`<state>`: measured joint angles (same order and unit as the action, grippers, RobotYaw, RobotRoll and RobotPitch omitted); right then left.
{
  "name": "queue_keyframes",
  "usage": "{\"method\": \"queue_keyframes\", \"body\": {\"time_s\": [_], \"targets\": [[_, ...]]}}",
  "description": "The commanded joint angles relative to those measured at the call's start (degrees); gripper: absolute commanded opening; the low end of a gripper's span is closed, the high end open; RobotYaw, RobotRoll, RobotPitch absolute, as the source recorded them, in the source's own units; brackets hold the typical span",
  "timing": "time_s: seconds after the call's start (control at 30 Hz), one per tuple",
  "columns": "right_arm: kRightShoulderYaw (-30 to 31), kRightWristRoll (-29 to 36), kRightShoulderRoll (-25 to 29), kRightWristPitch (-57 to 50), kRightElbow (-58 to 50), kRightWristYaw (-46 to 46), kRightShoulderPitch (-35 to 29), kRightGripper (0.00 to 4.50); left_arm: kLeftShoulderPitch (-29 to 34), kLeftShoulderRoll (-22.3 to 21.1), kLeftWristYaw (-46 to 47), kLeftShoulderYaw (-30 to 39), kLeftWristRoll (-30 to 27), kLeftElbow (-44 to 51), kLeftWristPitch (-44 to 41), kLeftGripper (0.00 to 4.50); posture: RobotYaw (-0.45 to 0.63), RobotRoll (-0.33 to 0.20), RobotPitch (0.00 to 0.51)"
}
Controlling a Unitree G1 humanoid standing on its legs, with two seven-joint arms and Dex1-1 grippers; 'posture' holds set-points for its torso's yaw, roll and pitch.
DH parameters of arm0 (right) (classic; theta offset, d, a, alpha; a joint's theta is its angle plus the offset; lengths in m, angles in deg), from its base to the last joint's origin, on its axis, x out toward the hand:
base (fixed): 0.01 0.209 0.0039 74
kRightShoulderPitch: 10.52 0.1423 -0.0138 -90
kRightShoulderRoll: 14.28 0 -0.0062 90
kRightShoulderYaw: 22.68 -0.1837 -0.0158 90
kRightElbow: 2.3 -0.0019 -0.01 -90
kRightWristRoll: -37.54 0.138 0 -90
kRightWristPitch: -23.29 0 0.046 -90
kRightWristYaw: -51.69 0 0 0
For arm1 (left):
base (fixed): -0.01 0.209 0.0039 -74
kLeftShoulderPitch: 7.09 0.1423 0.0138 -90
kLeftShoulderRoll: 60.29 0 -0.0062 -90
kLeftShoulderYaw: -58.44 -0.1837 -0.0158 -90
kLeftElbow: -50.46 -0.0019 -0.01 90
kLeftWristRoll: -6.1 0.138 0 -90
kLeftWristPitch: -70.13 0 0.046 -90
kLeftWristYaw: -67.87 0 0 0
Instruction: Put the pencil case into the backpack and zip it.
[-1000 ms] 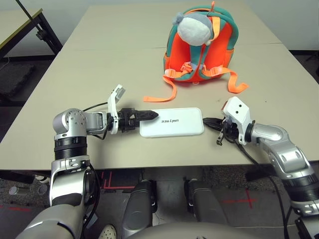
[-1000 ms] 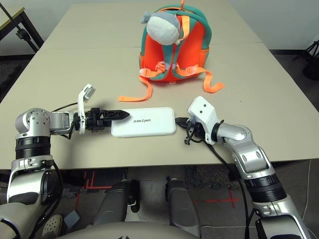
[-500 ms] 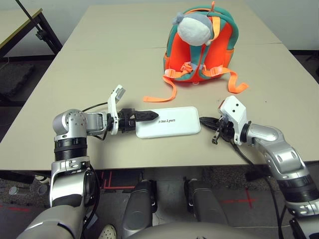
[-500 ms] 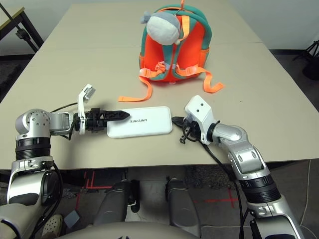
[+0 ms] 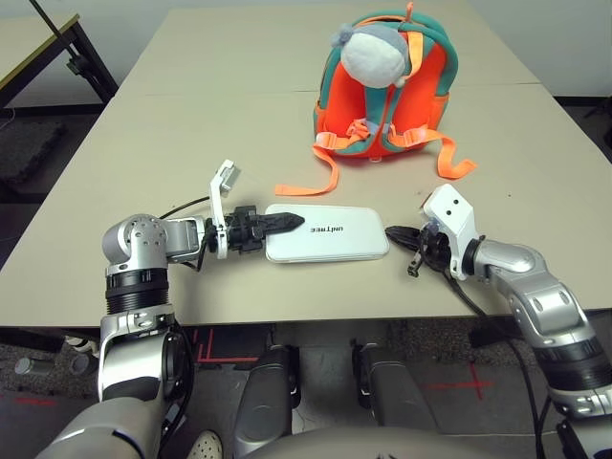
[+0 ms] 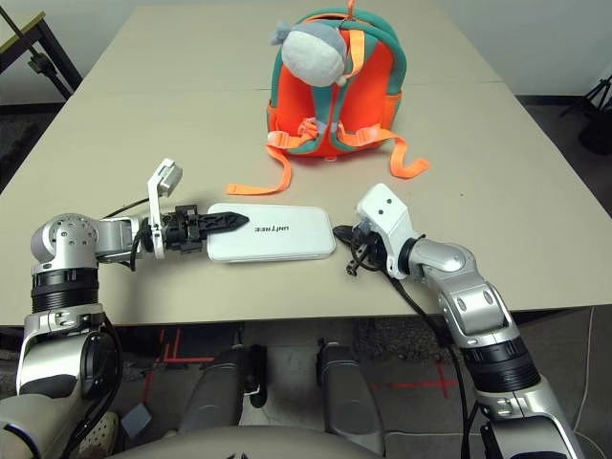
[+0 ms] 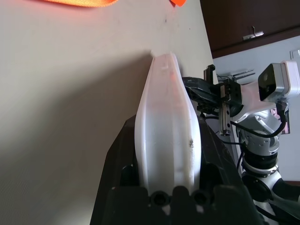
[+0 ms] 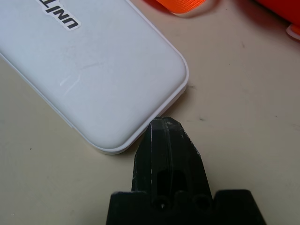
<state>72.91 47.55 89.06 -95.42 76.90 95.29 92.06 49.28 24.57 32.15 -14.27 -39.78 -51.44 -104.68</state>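
Observation:
The white pencil case [image 5: 327,231] lies flat near the table's front edge, lettering up. My left gripper [image 5: 287,223] is shut on its left end, one black finger over the top; in the left wrist view the case [image 7: 168,117] sits edge-on between both fingers. My right gripper [image 5: 392,232] is shut, its tip against the case's right end; in the right wrist view the gripper [image 8: 166,126] meets the case [image 8: 93,70] between two rounded corners. The orange and teal backpack [image 5: 382,91] stands upright at the back, beyond the case, apart from both grippers.
A grey-white plush ball [image 5: 375,55] hangs on the backpack's front. Orange straps [image 5: 316,182] trail over the table [image 5: 191,115] between backpack and case, another strap [image 5: 454,167] to the right. A dark table frame [image 5: 67,48] stands at far left.
My left gripper's fingers have closed onto the case's left end. My right gripper has moved a little left against the right end, and the case has shifted slightly.

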Motion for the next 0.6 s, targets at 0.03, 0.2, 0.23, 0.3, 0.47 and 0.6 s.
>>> {"method": "queue_keyframes", "body": {"time_s": [0.03, 0.2, 0.23, 0.3, 0.47, 0.6], "targets": [[1.80, -0.10, -1.28, 3.19, 0.16, 0.13, 1.84, 0.60, -0.04, -0.35, 1.54, -2.19, 2.30, 0.73, 3.04, 1.32, -0.09, 0.000, 0.153], [1.37, -2.23, -1.73, 6.02, 3.12, -1.58, 3.90, 2.41, -2.73, -2.59, 0.81, -0.32, 1.75, 1.22, 6.65, 1.28, -0.09, 0.000, 0.154], [1.12, -2.54, -1.86, 6.23, 3.76, -2.10, 4.25, 2.78, -3.18, -3.34, 0.51, -0.23, 1.60, 1.49, 6.92, 1.28, -0.08, 0.000, 0.154], [0.56, -2.73, -2.27, 6.45, 4.84, -3.00, 4.75, 3.53, -4.08, -4.82, -0.09, -0.13, 1.39, 1.71, 7.67, 1.28, -0.08, 0.000, 0.154], [-1.63, -0.78, -4.21, 4.26, 6.06, -5.05, 5.74, 4.50, -6.72, -9.68, -2.32, 0.19, 0.34, 1.59, 8.24, 1.27, -0.07, 0.000, 0.153], [-2.97, 0.37, -4.60, 3.08, 7.53, -6.10, 7.09, 4.50, -7.53, -12.89, -3.49, -0.21, -0.66, 2.61, 8.80, 1.26, -0.07, 0.000, 0.152]]}}
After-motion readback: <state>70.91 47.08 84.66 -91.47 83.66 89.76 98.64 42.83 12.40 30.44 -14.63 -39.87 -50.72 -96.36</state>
